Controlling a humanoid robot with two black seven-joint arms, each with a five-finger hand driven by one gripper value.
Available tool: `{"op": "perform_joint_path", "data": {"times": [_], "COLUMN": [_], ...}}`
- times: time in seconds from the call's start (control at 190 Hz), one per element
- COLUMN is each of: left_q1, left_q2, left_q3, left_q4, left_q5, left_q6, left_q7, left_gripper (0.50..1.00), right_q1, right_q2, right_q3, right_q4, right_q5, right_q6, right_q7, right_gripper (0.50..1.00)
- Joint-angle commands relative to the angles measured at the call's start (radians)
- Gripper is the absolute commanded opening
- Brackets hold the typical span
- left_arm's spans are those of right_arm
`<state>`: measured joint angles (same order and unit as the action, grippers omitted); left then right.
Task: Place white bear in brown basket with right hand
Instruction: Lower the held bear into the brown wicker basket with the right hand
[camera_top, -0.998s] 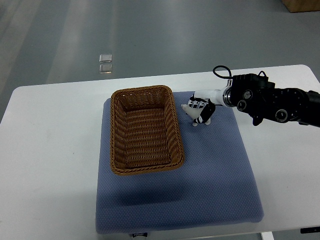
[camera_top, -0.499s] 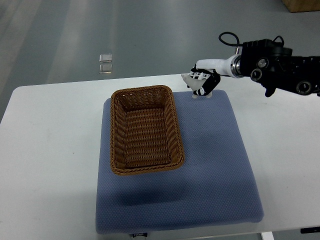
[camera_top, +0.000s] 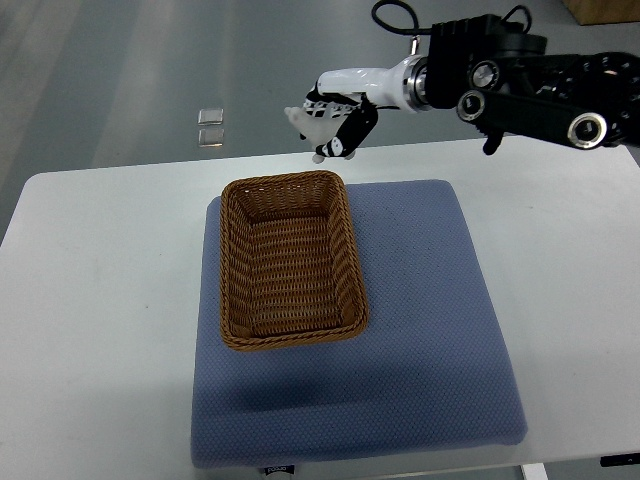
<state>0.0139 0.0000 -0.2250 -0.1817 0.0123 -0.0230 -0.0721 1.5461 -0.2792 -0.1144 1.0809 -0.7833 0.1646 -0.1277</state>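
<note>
My right hand (camera_top: 335, 120) is shut on the white bear (camera_top: 312, 123) and holds it in the air, above and just beyond the far edge of the brown basket (camera_top: 288, 258). Only part of the bear shows between the black and white fingers. The right arm (camera_top: 520, 80) comes in from the upper right. The wicker basket is rectangular and empty, and it sits on the left half of a blue mat (camera_top: 420, 320). My left arm is not in view.
The blue mat lies on a white table (camera_top: 100, 300). Two small clear squares (camera_top: 210, 127) lie on the grey floor beyond the table. A brown box corner (camera_top: 600, 10) shows at the top right.
My right hand has lifted the white bear off the blue mat and carried it up and to the left, from beside the basket's right rim to above its far edge.
</note>
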Motion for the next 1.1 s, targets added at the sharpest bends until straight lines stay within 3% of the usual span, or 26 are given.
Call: {"op": "perform_joint_path", "data": {"times": [0.0, 0.147, 0.289, 0.761, 0.882, 0.929, 1.092], "left_q1": [0.0, 0.0, 0.0, 0.0, 0.0, 0.0, 0.0], "left_q2": [0.0, 0.0, 0.0, 0.0, 0.0, 0.0, 0.0], "left_q3": [-0.001, -0.002, -0.005, -0.002, -0.001, -0.001, -0.001], "left_q4": [-0.001, -0.007, -0.009, -0.007, -0.007, -0.007, -0.007], "left_q5": [0.0, 0.0, 0.0, 0.0, 0.0, 0.0, 0.0], "left_q6": [0.0, 0.0, 0.0, 0.0, 0.0, 0.0, 0.0], "left_q7": [0.0, 0.0, 0.0, 0.0, 0.0, 0.0, 0.0], "left_gripper": [1.0, 1.0, 1.0, 1.0, 1.0, 1.0, 1.0], "right_q1": [-0.014, -0.075, -0.152, -0.268, -0.277, -0.281, -0.287], "right_q2": [0.101, 0.227, 0.279, 0.279, 0.279, 0.279, 0.279], "right_q3": [-0.016, -0.03, -0.03, -0.028, -0.025, -0.025, -0.019], "right_q4": [-0.044, -0.124, -0.165, -0.226, -0.226, -0.226, -0.226], "right_q5": [0.001, -0.01, -0.019, -0.066, -0.065, -0.065, -0.063], "right_q6": [-0.027, -0.048, -0.065, -0.102, -0.102, -0.102, -0.102], "right_q7": [0.006, 0.006, 0.006, 0.006, 0.017, 0.029, 0.034], "right_gripper": [0.539, 0.545, 0.556, 0.611, 0.697, 0.754, 0.813]}}
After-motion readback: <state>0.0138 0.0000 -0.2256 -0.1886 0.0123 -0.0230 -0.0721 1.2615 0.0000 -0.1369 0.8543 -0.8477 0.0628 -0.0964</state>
